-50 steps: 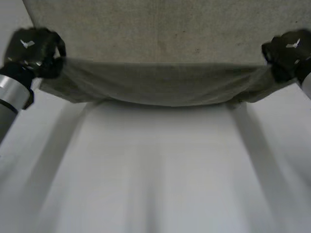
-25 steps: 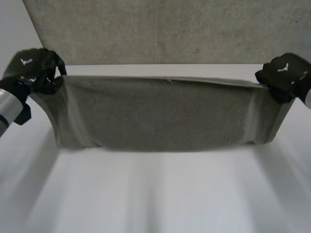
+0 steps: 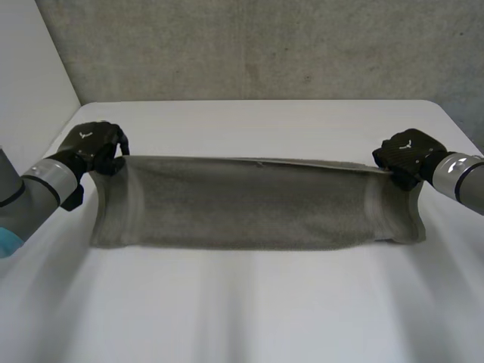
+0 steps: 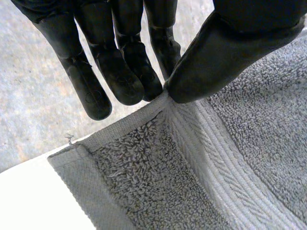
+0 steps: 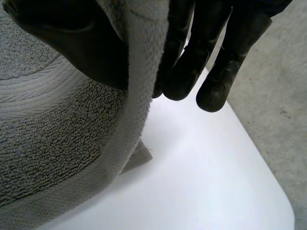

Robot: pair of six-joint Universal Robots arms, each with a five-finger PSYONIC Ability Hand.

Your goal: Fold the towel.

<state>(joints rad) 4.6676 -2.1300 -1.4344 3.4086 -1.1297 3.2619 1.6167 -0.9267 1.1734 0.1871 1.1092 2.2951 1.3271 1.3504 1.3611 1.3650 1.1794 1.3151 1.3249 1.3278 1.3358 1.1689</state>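
Note:
A grey-green towel stretches across the white table, folded over itself, its upper layer held taut between my two hands. My left hand pinches the towel's far left corner; in the left wrist view the thumb presses the hem against the fingers. My right hand pinches the far right corner; in the right wrist view the towel's edge runs between thumb and fingers. The lower fold rests on the table.
A grey concrete floor lies beyond the table's far edge. The table's rounded right corner is close to my right hand. Bare white tabletop extends in front of the towel.
Both hands have lowered the held towel edge. The towel now lies doubled over on the table instead of hanging close to the camera.

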